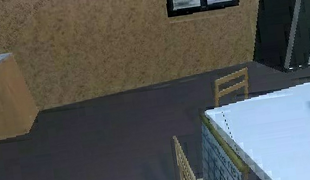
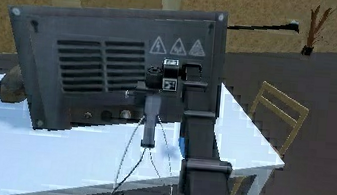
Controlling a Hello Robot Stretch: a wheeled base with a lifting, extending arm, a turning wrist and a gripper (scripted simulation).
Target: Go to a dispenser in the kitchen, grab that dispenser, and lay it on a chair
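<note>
A white table (image 2: 32, 155) shows behind our own dark base. The gripper (image 2: 149, 139) hangs before it, at nine o'clock of the arm (image 2: 200, 118); we cannot tell whether it holds anything. A wooden chair (image 2: 286, 101) stands at the table's three o'clock.
</note>
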